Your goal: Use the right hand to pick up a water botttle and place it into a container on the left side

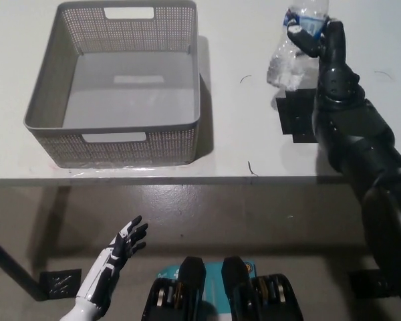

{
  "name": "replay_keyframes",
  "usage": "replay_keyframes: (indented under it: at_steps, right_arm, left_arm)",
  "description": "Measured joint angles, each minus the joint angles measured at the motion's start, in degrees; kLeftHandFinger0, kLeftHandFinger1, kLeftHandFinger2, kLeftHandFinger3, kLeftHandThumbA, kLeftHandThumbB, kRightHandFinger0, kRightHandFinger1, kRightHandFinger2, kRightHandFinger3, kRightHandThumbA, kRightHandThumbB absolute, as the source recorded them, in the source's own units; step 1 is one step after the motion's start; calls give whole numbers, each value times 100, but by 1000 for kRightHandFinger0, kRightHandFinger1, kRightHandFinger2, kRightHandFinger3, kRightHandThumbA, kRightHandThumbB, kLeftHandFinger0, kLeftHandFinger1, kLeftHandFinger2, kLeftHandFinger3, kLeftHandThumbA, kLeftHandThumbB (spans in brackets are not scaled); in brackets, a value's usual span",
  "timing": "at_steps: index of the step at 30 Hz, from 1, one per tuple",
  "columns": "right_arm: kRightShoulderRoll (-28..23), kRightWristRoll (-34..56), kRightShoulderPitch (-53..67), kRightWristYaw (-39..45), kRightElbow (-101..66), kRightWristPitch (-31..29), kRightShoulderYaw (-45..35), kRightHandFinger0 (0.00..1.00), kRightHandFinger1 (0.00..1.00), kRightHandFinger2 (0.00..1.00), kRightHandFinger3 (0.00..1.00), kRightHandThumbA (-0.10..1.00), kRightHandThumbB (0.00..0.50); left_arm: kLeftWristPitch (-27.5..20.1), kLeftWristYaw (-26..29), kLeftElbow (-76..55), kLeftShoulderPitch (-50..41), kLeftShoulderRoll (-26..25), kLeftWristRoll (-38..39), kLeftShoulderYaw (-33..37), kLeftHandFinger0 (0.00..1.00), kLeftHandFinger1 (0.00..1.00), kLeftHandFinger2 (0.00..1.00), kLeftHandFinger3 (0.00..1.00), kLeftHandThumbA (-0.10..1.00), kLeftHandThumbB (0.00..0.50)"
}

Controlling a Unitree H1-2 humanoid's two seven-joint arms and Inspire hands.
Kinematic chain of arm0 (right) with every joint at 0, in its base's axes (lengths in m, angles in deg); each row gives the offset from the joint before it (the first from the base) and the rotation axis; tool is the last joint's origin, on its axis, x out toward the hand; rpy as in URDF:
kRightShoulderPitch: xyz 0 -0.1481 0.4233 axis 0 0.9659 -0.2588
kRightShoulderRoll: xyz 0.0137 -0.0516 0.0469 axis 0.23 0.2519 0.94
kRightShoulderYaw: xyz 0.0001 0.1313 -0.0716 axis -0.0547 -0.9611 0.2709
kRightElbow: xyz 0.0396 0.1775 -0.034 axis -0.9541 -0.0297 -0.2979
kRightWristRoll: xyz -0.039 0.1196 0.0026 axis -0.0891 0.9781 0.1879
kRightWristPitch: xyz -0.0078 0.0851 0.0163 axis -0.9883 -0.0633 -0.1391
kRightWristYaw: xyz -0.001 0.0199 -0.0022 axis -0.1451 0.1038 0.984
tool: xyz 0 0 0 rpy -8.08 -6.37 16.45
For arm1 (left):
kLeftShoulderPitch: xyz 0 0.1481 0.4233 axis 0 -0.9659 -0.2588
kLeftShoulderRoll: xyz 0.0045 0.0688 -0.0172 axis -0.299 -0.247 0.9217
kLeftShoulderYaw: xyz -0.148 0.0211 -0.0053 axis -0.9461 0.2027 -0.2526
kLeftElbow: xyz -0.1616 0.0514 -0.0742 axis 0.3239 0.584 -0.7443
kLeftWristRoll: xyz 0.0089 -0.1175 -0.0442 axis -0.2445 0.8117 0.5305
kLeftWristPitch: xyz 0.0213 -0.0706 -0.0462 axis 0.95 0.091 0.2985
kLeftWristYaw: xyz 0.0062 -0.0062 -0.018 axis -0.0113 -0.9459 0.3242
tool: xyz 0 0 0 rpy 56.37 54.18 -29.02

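Note:
A clear plastic water bottle (pixel 289 52) with a blue label hangs tilted above the table at the upper right, its top cut off by the picture's edge. My black right hand (pixel 319 37) is shut on it around the label. The bottle is off the black tape patch (pixel 295 115) and hangs just above and to the left of it. The grey mesh basket (pixel 37 104) stands empty on the left half of the table. My white left hand (pixel 120 251) rests open below the table edge at the lower left.
The white table's front edge (pixel 187 179) crosses the picture at mid height, with grey floor below it. Bare tabletop (pixel 237 100) lies between the basket and the tape patch. A dark table leg (pixel 7 264) slants at the lower left.

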Motion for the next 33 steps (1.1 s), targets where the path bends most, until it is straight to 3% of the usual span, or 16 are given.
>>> replay_keyframes:
  at_steps: [4,9,12,17,22,26,27,29,31,32,33]
  right_arm:
    - [74,-31,-95,-136,-266,-214,74,0,173,644,670,-100,138]
    - [256,-124,-322,-248,-1039,-368,264,0,195,663,707,-100,121]
    - [484,-188,-453,-286,-1592,-366,364,0,224,675,670,-100,136]
    - [1034,-240,-696,-311,-1953,-323,557,0,185,637,705,-100,122]
    - [1477,-269,-863,-316,-1689,-313,667,0,196,655,708,-100,124]
    - [1753,-367,-938,-335,-1140,-318,895,0,165,619,586,-100,131]
    - [1804,-393,-945,-337,-972,-323,955,0,161,634,586,-100,127]
    - [1883,-432,-945,-338,-670,-332,1036,0,230,740,702,-100,123]
    - [1933,-446,-932,-335,-421,-336,1100,0,233,738,707,-100,152]
    - [1943,-457,-921,-334,-292,-340,1144,0,214,711,657,-100,151]
    - [1943,-468,-911,-334,-197,-341,1188,0,233,735,675,-100,142]
  left_arm:
    - [-1,-26,0,0,-4,1,-1,1000,1000,1000,1000,1000,196]
    - [-6,-38,0,0,-4,-5,0,1000,1000,1000,1000,1000,217]
    - [-5,-37,-4,0,-4,-23,0,1000,1000,1000,1000,1000,224]
    - [-5,-39,-4,0,-4,-44,10,1000,1000,1000,1000,1000,223]
    - [-5,-47,-11,-1,-29,-76,32,1000,1000,1000,1000,1000,218]
    - [-5,-58,-10,2,-36,-93,43,1000,1000,1000,1000,1000,231]
    - [-5,-60,-10,6,-36,-96,43,1000,1000,1000,1000,1000,225]
    - [-5,-61,-12,12,-36,-99,43,1000,1000,1000,1000,1000,222]
    - [-4,-63,-20,13,-36,-101,43,1000,1000,1000,1000,1000,209]
    - [-4,-69,-34,13,-36,-102,46,1000,1000,1000,1000,1000,202]
    - [-3,-72,-51,13,-36,-103,47,1000,1000,1000,1000,1000,202]
